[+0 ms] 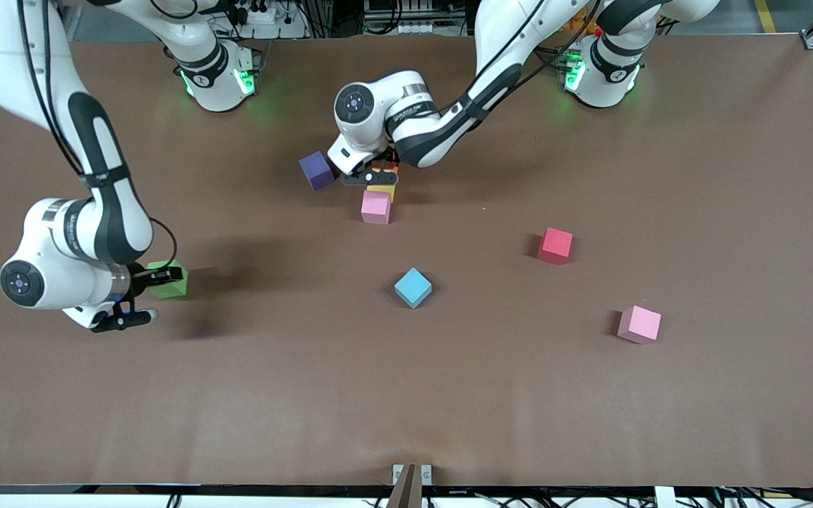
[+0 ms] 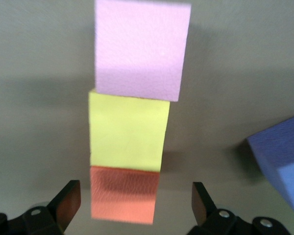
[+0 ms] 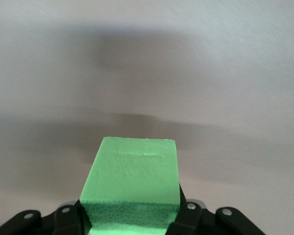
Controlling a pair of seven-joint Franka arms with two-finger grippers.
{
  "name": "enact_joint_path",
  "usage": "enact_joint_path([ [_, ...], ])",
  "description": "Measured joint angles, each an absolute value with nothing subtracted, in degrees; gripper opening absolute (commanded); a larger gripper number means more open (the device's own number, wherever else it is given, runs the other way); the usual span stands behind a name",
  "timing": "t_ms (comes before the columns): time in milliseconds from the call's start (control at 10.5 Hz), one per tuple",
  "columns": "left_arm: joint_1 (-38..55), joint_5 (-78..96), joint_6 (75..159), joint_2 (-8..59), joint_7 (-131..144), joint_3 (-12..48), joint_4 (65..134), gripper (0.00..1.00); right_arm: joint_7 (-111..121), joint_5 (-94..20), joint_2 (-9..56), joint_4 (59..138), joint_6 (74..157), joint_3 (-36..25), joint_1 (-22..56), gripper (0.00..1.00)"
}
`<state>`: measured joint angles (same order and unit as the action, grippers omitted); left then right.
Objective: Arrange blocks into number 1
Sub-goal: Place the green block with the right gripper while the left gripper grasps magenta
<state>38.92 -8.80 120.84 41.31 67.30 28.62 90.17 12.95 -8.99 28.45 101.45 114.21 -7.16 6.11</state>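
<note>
Your right gripper (image 1: 140,296) has its fingers pinching the green block (image 3: 132,183) near the right arm's end of the surface. Your left gripper (image 2: 135,208) has its fingers spread astride the orange block (image 2: 123,194), apparently not touching it. Ahead of those fingers the column's long axis runs: orange, yellow block (image 2: 128,129), pink block (image 2: 139,49). The purple block (image 2: 280,161) lies off to one side.

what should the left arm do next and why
Probably lift the left gripper straight up. Its fingers stand open, clear of the orange block, which sits in line with the yellow block and a pink block. The right gripper grips the green block.
</note>
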Motion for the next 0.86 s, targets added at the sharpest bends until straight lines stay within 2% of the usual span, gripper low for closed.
enact_joint_path([
  [191, 35.38, -8.84, 117.64, 36.66, 67.83, 27.10, 89.91, 1.00, 9.91, -13.52, 26.06, 104.98, 118.50, -7.69, 10.61, 0.48],
  [382, 27.12, -8.96, 113.36, 34.14, 66.57, 26.73, 89.99, 1.00, 9.55, -19.78, 24.18, 110.65, 125.42, -7.80, 14.38, 0.48],
  [572, 18.95, -9.04, 110.29, 34.01, 61.46, 26.59, 90.36, 1.00, 5.90, -24.32, 23.38, 114.29, 131.45, -7.87, 20.09, 0.48],
  [858, 9.83, -9.05, 106.31, 34.14, 47.76, 26.64, 92.70, 1.00, -9.46, -24.92, 23.29, 115.37, 137.70, -7.85, 33.09, 0.48],
])
